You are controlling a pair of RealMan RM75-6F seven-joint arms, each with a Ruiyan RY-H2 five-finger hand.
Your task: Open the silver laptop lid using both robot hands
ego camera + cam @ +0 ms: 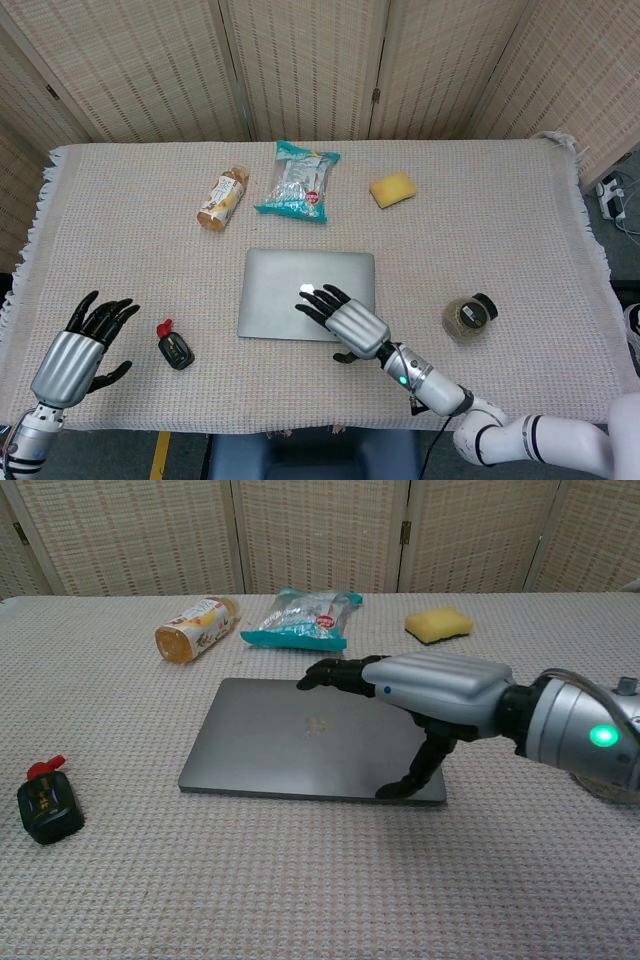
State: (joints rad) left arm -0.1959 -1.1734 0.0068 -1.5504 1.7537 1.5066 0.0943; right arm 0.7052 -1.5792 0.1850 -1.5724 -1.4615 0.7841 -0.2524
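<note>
The silver laptop [280,290] [270,742] lies closed and flat in the middle of the table. My right hand [345,321] [420,695] hovers over its right half, palm down, fingers spread toward the lid's middle and the thumb hanging down near the front right corner. It holds nothing. My left hand [82,340] is open at the table's front left, well left of the laptop, fingers apart. The chest view does not show the left hand.
A small black bottle with a red cap [174,347] [47,802] lies between the left hand and the laptop. A round jar [468,316] sits at the right. At the back lie a drink bottle [222,197], a teal snack bag [296,181] and a yellow sponge [392,189].
</note>
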